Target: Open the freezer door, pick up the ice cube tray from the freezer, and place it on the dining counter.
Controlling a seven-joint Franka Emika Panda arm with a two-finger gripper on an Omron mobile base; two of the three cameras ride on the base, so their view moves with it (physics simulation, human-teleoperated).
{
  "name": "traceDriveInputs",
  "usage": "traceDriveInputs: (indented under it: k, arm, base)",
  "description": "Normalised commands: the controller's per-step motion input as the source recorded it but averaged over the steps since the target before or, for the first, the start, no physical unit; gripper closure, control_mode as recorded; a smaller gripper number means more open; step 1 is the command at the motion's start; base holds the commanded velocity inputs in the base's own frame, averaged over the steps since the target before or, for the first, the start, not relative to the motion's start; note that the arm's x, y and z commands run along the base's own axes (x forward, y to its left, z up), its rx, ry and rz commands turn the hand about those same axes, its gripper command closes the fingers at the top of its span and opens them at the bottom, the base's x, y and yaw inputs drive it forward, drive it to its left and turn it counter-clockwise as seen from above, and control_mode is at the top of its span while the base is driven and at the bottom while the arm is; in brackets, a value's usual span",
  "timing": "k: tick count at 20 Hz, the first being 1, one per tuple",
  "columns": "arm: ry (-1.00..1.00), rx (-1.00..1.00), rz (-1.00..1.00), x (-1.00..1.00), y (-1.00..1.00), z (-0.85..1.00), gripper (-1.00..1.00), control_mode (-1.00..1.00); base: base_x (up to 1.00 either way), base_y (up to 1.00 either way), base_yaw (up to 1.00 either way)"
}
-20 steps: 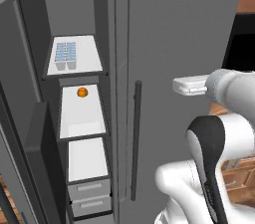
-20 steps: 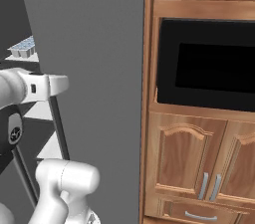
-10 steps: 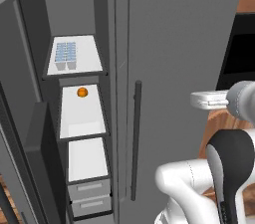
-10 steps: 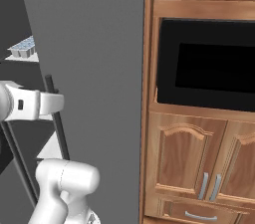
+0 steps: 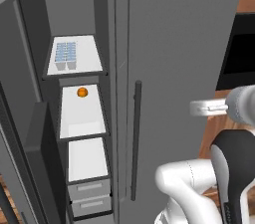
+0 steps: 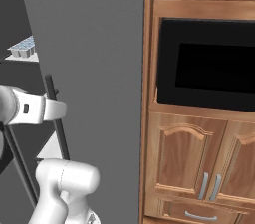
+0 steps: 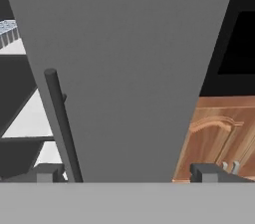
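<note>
The freezer door stands swung open at the far left, its inner side facing me. Inside the freezer the ice cube tray lies on the top white shelf; its edge shows as ice cube tray and ice cube tray. My gripper is open and empty, facing the plain grey fridge door to the right of the freezer, well apart from the tray. The white hand hovers right of that door's handle. The dining counter is out of view.
A dark bar handle runs down the shut fridge door. A small orange thing sits on the second shelf, with drawers below. A wooden cabinet with a black oven stands right of the fridge.
The hand has drifted right and a little lower in the left base view, away from the freezer opening. The gripper stayed open; the tray has not moved.
</note>
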Motion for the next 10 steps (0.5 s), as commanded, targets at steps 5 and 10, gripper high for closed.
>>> traceDriveInputs:
  k: [5, 10]
  arm:
    - [0.00, 0.05, 0.05, 0.07, 0.00, -0.29, -1.00, -1.00]
    - [0.00, 0.03, 0.00, 0.00, 0.01, -0.03, -1.00, -1.00]
  base:
    - [0.00, 0.00, 0.00]
    - [0.00, 0.00, 0.00]
